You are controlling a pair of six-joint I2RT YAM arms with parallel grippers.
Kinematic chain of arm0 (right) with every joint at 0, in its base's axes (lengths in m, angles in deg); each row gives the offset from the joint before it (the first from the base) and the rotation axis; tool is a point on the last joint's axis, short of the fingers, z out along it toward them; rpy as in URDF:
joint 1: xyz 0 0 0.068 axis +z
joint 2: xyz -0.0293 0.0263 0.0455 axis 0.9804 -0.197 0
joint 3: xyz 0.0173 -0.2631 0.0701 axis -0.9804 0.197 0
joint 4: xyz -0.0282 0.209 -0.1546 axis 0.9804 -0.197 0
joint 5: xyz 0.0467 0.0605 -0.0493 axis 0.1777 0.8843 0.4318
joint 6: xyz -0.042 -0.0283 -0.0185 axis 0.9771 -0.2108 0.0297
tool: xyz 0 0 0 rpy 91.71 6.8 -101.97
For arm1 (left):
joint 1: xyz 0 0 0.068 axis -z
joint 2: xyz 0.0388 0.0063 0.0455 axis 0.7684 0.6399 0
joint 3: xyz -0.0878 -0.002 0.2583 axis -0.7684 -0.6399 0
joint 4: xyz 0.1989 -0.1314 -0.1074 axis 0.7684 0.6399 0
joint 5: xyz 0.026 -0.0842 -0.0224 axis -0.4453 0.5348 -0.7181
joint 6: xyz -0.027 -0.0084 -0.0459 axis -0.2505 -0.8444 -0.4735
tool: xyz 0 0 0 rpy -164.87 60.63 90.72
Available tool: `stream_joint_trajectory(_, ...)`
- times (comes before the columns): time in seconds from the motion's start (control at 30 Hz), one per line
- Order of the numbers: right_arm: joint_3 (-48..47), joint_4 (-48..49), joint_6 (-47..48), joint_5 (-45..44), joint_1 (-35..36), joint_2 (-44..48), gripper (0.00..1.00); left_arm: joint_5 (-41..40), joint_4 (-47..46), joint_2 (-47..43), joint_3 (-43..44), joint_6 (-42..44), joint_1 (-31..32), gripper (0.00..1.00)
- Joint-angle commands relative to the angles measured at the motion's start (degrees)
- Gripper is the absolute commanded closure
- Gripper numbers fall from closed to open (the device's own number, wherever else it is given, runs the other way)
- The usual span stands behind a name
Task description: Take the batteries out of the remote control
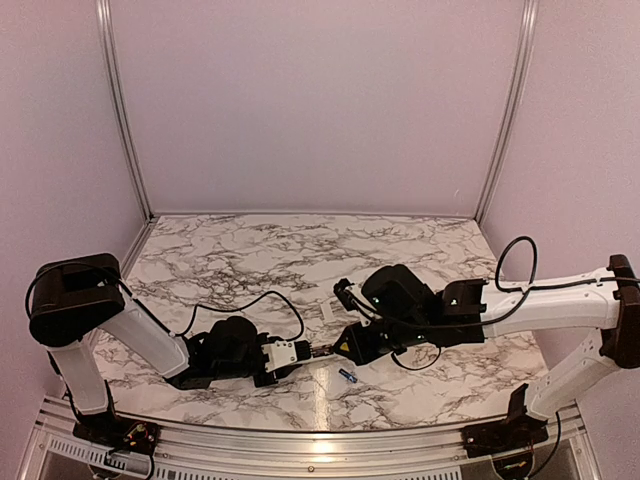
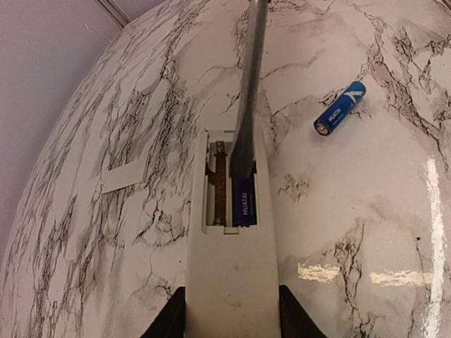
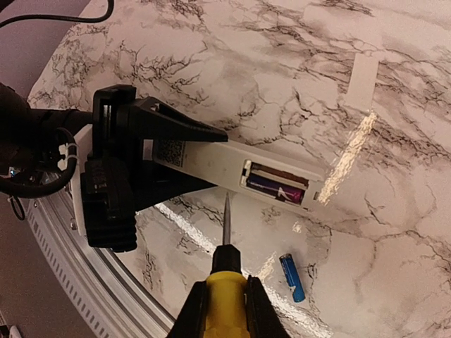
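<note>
My left gripper (image 2: 231, 310) is shut on the near end of the white remote control (image 2: 231, 267), which is held low over the table with its battery bay open. One blue battery (image 2: 243, 201) lies in the right slot; the left slot is empty. A second blue battery (image 2: 340, 108) lies loose on the marble, also in the top view (image 1: 347, 376). My right gripper (image 3: 224, 303) is shut on the yellow-handled screwdriver (image 3: 225, 292). Its blade (image 2: 248, 84) reaches over the far end of the seated battery; I cannot tell if it touches.
The small flat white cover piece (image 1: 328, 311) lies on the marble beyond the remote, also in the left wrist view (image 2: 125, 176) and right wrist view (image 3: 364, 81). The table's metal front rail (image 1: 300, 450) runs in front of both grippers.
</note>
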Motion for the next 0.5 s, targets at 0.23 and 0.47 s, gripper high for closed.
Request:
stream_joint_trajectory(0.23, -0.39, 1.0, -1.27, 0.36, 0.42, 2.35, 1.0, 1.04, 0.08, 0.94, 0.89, 0.2, 0.29, 1.0)
stream_joint_trajectory(0.47, -0.73, 0.0, -0.89, -2.29, 0.45, 2.69, 1.0, 1.01, -0.22, 0.59, 0.56, 0.28, 0.29, 1.0)
